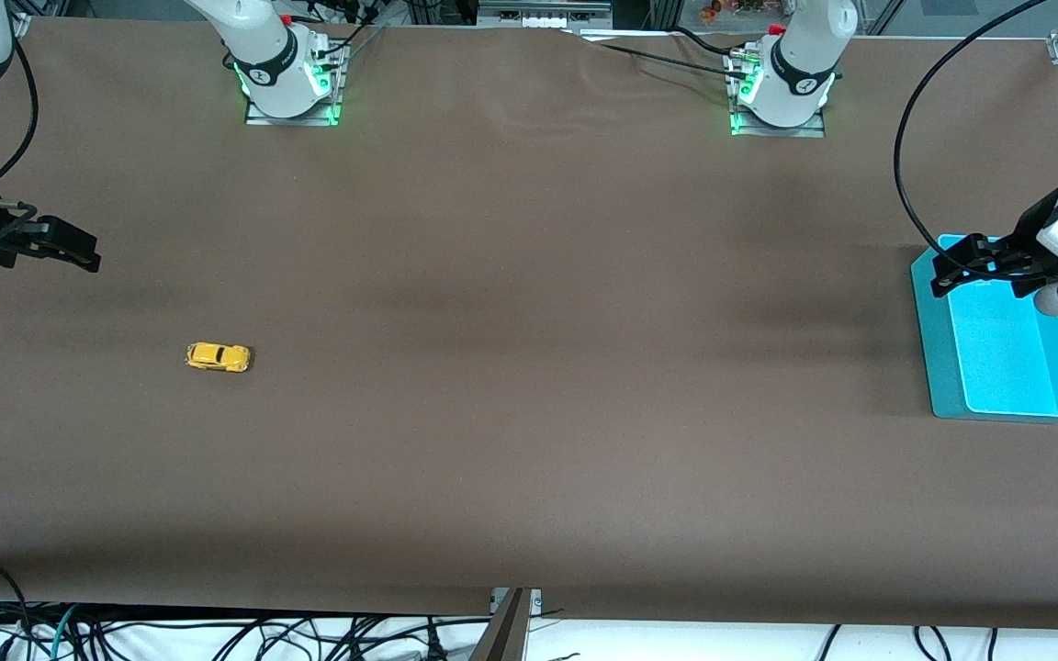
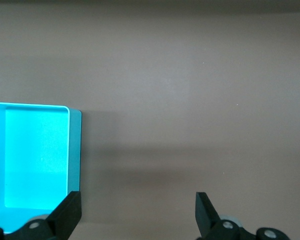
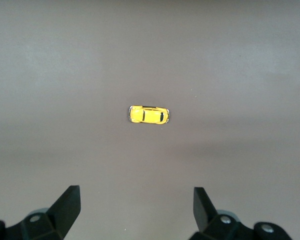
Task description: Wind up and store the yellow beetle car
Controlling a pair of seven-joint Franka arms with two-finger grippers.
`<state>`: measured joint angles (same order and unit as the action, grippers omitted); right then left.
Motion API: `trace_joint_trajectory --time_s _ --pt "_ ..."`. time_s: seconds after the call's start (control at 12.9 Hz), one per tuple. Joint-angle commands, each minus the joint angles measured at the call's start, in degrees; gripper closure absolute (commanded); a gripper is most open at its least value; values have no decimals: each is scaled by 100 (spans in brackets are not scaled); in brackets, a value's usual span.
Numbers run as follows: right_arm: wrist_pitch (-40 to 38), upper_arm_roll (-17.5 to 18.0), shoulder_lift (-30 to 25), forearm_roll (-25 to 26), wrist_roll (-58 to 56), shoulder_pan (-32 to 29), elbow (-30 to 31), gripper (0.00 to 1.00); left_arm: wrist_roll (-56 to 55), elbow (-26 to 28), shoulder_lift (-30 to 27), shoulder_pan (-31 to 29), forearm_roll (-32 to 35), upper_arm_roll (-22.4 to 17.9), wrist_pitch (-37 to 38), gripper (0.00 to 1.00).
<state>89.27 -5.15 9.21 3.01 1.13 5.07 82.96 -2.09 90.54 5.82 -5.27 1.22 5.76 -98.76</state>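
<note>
The yellow beetle car (image 1: 217, 356) stands on its wheels on the brown table, toward the right arm's end. It also shows in the right wrist view (image 3: 148, 114), apart from the fingers. My right gripper (image 1: 72, 248) is open and empty, up over bare table at the right arm's end, and shows wide open in its wrist view (image 3: 136, 201). My left gripper (image 1: 948, 268) is open and empty over the edge of a cyan tray (image 1: 931, 349) at the left arm's end. In the left wrist view the gripper (image 2: 138, 204) is over bare table beside the tray (image 2: 75, 150).
The cyan tray holds nothing that I can see. The two arm bases (image 1: 288, 83) (image 1: 779, 92) stand along the table's edge farthest from the front camera. Cables hang below the edge nearest to it.
</note>
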Motion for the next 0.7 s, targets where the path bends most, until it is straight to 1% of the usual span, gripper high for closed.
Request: trace_joint_trajectory --time_s 0.0,0.46,0.62 --pt "-42 111 -95 24 -96 -112 71 0 -64 -133 51 -18 -158 4 85 0" --pt "-41 93 -43 33 -96 -130 -8 0 -64 -133 33 26 -158 30 111 0" --pt "-33 93 -43 33 -96 -130 -8 0 -55 -141 -10 17 -158 30 295 0"
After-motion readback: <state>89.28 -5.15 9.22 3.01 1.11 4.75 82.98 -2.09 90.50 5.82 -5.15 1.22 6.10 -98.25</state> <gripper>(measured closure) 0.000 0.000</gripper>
